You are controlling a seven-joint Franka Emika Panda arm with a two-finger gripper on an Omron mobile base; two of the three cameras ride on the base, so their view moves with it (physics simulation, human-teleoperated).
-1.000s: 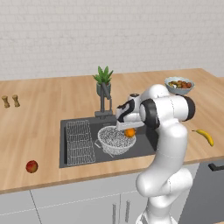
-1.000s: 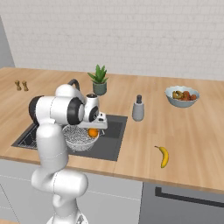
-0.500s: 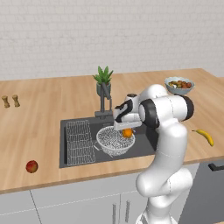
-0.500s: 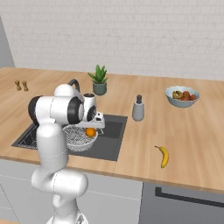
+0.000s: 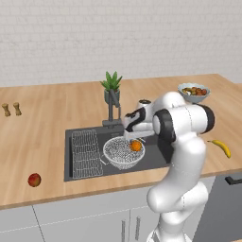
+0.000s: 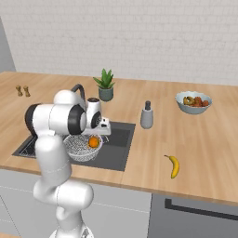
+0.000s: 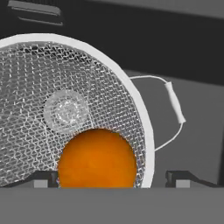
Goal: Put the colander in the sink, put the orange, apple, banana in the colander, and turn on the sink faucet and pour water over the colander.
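**Orange delivered to the colander**

Gripper (image 7: 109, 180) spread wide, the orange (image 7: 97, 159) lying free inside the colander (image 7: 52, 109), which sits in the sink (image 5: 156, 151). Next: fetch the apple (image 5: 34, 179) from the tabletop (image 5: 42, 127); banana (image 5: 220, 147) follows.

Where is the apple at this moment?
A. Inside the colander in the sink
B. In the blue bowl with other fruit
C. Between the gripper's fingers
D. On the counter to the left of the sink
D: the apple lies on the wooden counter, left of the sink, far from the colander.
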